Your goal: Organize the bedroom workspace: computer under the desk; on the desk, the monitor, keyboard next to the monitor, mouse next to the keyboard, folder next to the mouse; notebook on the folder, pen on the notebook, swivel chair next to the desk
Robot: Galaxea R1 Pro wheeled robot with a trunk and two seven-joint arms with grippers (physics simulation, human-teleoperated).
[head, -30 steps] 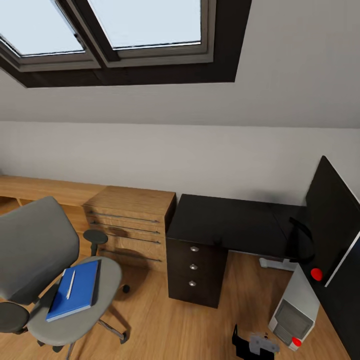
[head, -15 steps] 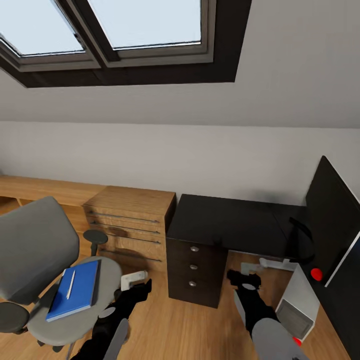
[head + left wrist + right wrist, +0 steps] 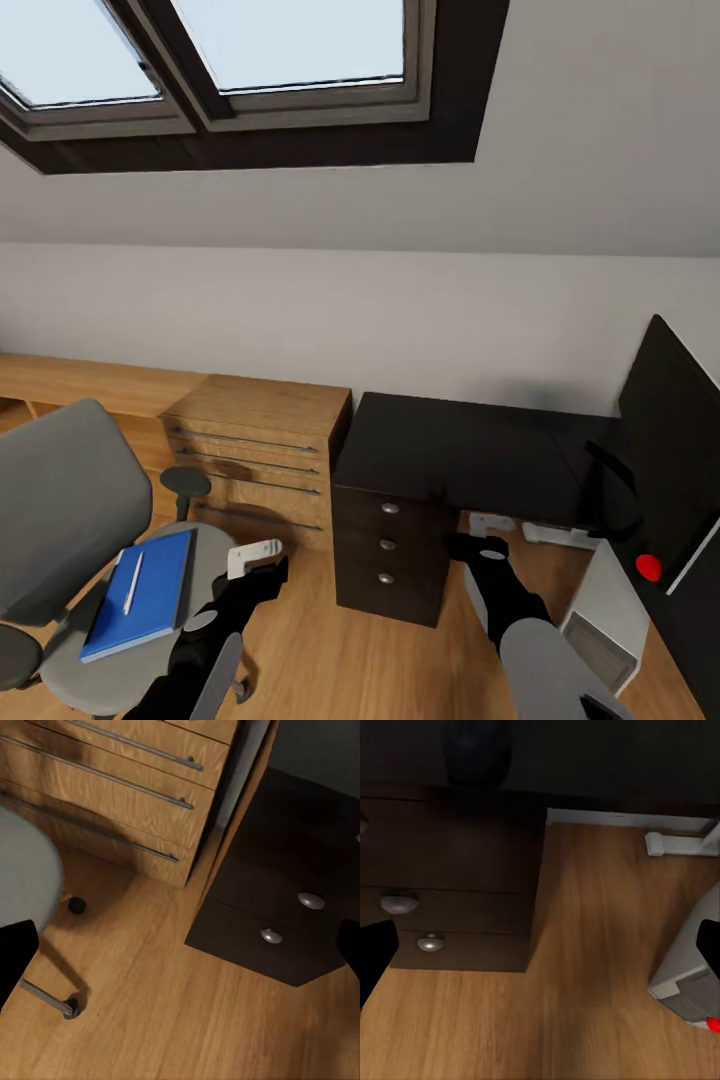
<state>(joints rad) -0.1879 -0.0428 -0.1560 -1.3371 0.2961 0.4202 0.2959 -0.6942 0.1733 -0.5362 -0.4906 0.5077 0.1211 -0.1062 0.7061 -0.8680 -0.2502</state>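
Observation:
The grey swivel chair (image 3: 70, 510) stands at the left, apart from the black desk (image 3: 470, 450). On its seat lies the blue folder (image 3: 145, 600) with the white pen (image 3: 130, 582) on top. The monitor (image 3: 680, 440) stands at the right edge on the desk. Below it on the floor is the silver computer (image 3: 605, 620). My left gripper (image 3: 262, 565) hangs open over the floor between the chair and the desk's drawer unit (image 3: 390, 545). My right gripper (image 3: 478, 547) is open just right of that unit. Keyboard, mouse and notebook are out of view.
A light-wood chest (image 3: 260, 455) with bar handles stands against the drawer unit's left side, with a low wooden shelf (image 3: 80, 375) running on along the wall. A sloped ceiling with skylights (image 3: 250, 60) hangs overhead. Wood floor (image 3: 165, 1020) lies open between chair and desk.
Both arms have risen into the head view, the right first, and now reach forward over the floor. The whole picture has shifted slightly, so the camera moved; chair and folder lie as before.

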